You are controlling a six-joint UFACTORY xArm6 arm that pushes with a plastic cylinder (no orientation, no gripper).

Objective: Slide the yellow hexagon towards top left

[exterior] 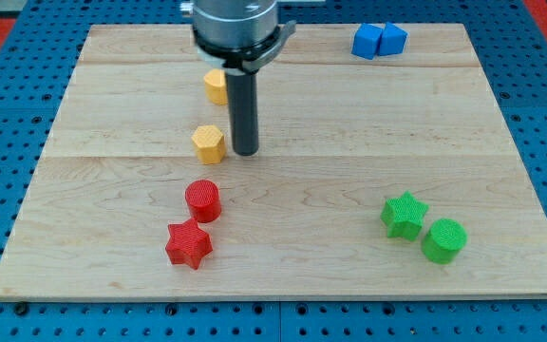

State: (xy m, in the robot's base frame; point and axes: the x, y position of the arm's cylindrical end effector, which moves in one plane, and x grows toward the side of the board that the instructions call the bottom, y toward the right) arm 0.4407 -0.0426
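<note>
Yellow hexagon (208,143) rests on wooden board (349,123).

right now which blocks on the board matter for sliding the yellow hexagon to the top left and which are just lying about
In the job:
- yellow hexagon
- my tip, just to the hexagon's right

Lying about:
- other yellow block, partly hidden by the rod
- two blue blocks
- red cylinder
- red star
- green star
- green cylinder

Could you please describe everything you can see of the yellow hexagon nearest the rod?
The yellow hexagon is a small, ribbed-looking block, lying flat on the wooden board, left of centre. My tip stands close at its right; contact cannot be judged. A second yellow block lies above it, a red cylinder below.
</note>
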